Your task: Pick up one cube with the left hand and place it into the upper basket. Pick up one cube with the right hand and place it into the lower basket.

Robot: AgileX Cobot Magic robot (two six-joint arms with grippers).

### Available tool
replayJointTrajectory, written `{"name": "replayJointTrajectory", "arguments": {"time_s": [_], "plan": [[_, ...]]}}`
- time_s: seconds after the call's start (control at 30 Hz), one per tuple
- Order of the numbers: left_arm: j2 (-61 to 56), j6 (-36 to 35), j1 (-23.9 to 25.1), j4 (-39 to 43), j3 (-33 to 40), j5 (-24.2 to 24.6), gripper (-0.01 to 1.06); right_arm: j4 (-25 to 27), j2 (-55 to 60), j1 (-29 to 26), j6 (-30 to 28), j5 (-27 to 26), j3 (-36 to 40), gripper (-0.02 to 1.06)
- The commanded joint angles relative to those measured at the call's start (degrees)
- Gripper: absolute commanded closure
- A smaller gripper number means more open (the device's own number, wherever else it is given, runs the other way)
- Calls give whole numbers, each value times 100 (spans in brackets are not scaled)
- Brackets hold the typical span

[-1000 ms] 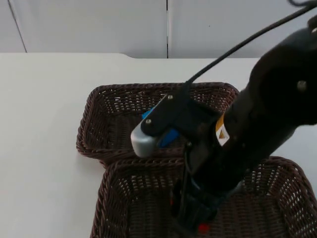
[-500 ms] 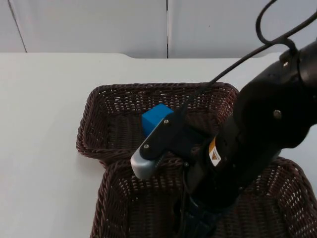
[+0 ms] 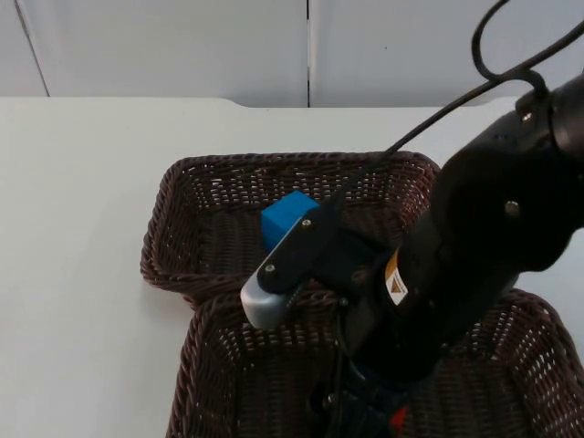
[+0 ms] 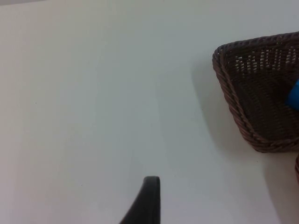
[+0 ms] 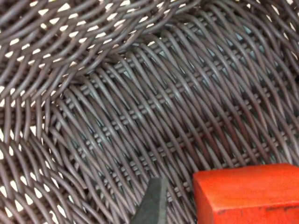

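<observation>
Fingers, right gripper (image 3: 365,422): down inside the lower basket (image 3: 228,365), beside the red cube (image 5: 250,193), which lies close over the woven floor. One black fingertip (image 5: 153,201) stands just beside the cube's face; whether I grip the cube or have let it go, I cannot tell.

Fingers, left gripper: one fingertip (image 4: 145,201) hangs over bare tabletop (image 4: 93,93), well to the left of the upper basket (image 3: 182,196). That arm waits; how far it is spread I cannot tell.

Item, blue cube (image 3: 286,219): resting in the upper basket, near its middle. My judgement: left-hand half of the task done.

Item, red cube: at or just above the lower basket's floor. My judgement: right-hand placing is at its end.

Handling note: if I am holding it, spread the fingers fully before rising, then lift straight up so a fingertip does not drag the cube or snag the weave. Keep the arm off the rim shared with the upper basket.

Surface: white tabletop, both brown wicker baskets touching edge to edge, the lower one nearest the tabletop's front edge.

Room: grey partition wall (image 3: 182,46) behind the tabletop's far edge.
</observation>
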Motion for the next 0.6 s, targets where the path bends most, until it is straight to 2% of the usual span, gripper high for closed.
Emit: {"name": "replayJointTrajectory", "arguments": {"time_s": [0.0,0.57], "plan": [[-25,-33,19,-7,17,-85,20,-16,-226,9,-22,18,-13,29],[-25,-33,19,-7,17,-85,20,-26,-2660,9,144,240,-13,29]]}}
